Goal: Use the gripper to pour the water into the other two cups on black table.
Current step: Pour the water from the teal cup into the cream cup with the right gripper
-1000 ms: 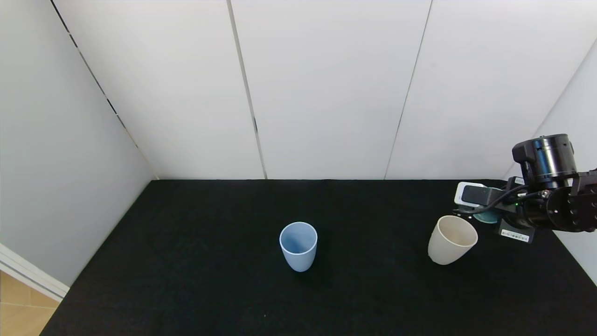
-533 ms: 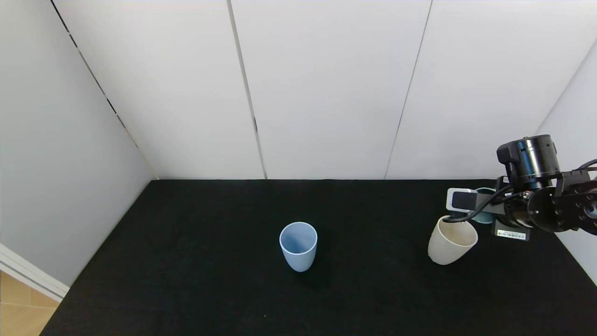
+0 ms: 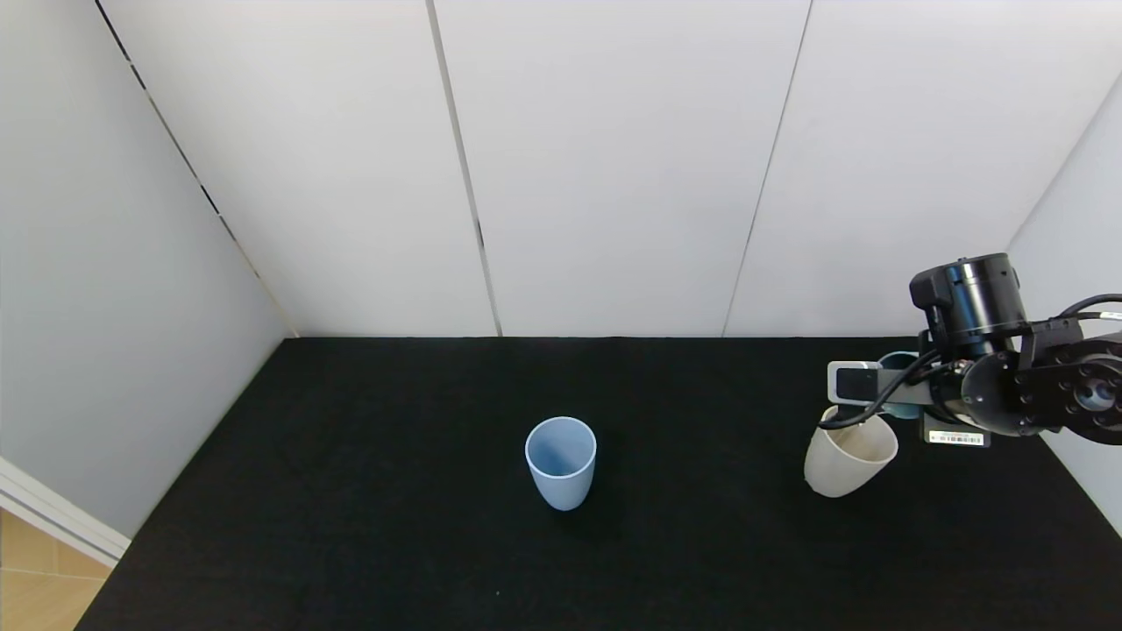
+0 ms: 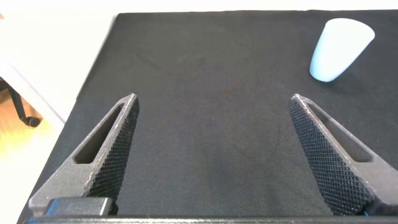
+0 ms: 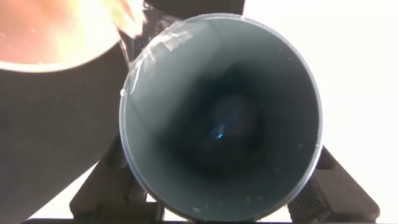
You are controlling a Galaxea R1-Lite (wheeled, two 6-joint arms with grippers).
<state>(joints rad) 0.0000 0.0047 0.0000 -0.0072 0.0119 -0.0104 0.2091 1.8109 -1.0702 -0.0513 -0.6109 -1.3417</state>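
My right gripper (image 3: pixel 901 396) is shut on the teal-green tumbler (image 3: pixel 899 360) and holds it tipped on its side just above the cream-beige cup (image 3: pixel 846 460). In the right wrist view the teal tumbler (image 5: pixel 221 118) fills the frame between the fingers (image 5: pixel 109 186). Clear water (image 5: pixel 138 38) glints at its rim and runs toward the beige cup (image 5: pixel 50 31). The light blue cup (image 3: pixel 561 462) stands upright at the table's middle, apart from both arms. It also shows in the left wrist view (image 4: pixel 341 45). My left gripper (image 4: pixel 212 106) is open and empty over bare cloth.
The black table (image 3: pixel 351 491) is enclosed by white panel walls (image 3: pixel 614 166) at the back and both sides. The right wall stands close behind my right arm. Wooden floor (image 3: pixel 35 578) shows past the table's left front corner.
My right arm has turned the teal tumbler a little, keeping it at the beige cup's rim. Both standing cups have stayed put.
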